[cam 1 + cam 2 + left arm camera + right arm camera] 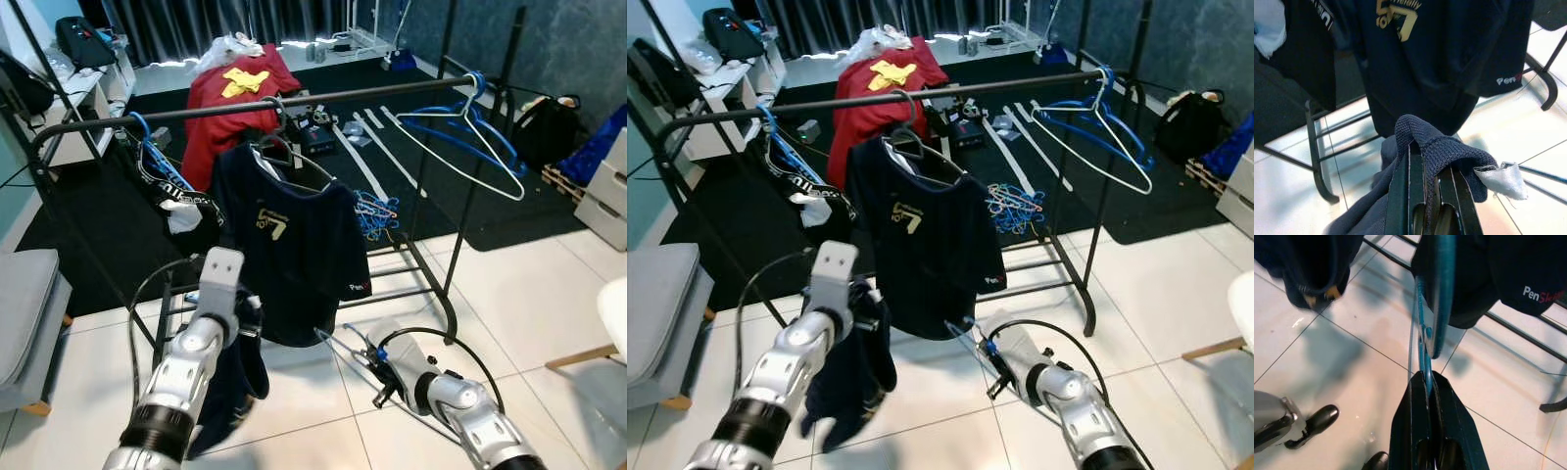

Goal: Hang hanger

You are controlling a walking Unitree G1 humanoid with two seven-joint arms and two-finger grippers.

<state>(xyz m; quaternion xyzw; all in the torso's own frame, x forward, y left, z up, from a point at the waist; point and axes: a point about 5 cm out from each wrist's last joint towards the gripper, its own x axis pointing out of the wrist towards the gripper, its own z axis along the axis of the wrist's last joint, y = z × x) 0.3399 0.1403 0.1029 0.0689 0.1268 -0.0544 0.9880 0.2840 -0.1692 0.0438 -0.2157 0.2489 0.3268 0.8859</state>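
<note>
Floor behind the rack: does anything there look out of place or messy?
Yes. A tangle of blue hangers lies on the dark carpet behind the rack rail instead of hanging, with white slats and a red garment spread nearby. On the rail, the white and blue hangers sit tilted at the far right end.

Clothes rack with a partly free rail, crowded at the left and middle.
The rail (pixel 294 101) is bare between the navy shirt (pixel 294 245) hanging at its middle and 2 empty hangers (pixel 470 132) near its right end. Dark clothes (pixel 171 191) block the left end. Open white floor (pixel 509 294) lies right of the rack; hangers (pixel 375 213) litter the floor behind it.
</note>
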